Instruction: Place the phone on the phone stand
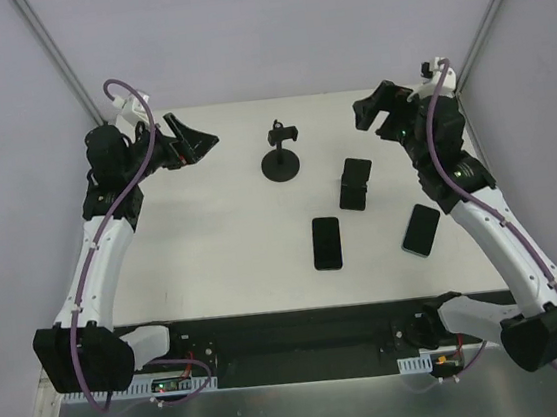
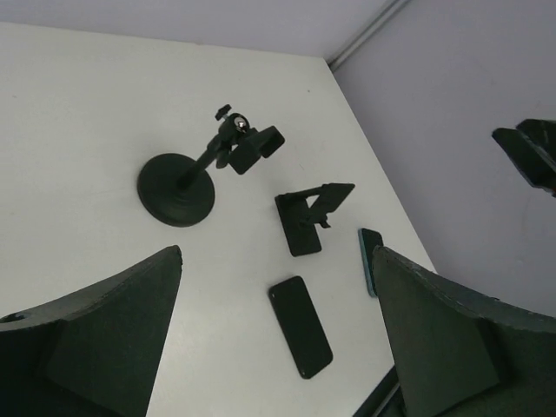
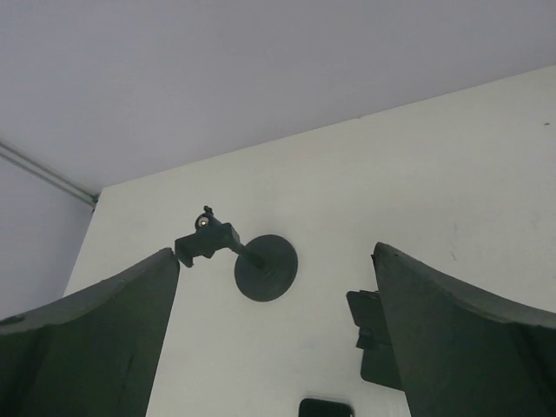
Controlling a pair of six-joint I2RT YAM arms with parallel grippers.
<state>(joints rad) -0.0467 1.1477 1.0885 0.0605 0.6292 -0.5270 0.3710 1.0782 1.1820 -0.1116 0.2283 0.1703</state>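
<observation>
The black phone stand (image 1: 281,158) is upright at the back middle of the table, with a round disc base (image 2: 175,188) and a small clamp (image 2: 248,148) on a thin post. A black phone (image 1: 327,243) lies flat in front of it, also low in the left wrist view (image 2: 301,327); only its top edge (image 3: 326,407) shows in the right wrist view. My left gripper (image 1: 193,138) hovers open at the back left, empty (image 2: 276,261). My right gripper (image 1: 374,109) hovers open at the back right, empty (image 3: 274,252), looking toward the stand (image 3: 261,265).
A second phone with a teal edge (image 1: 421,229) lies flat at the right (image 2: 369,259). A black folding holder (image 1: 355,184) sits propped between the stand and that phone (image 2: 308,217). White table (image 1: 221,235), walls close behind.
</observation>
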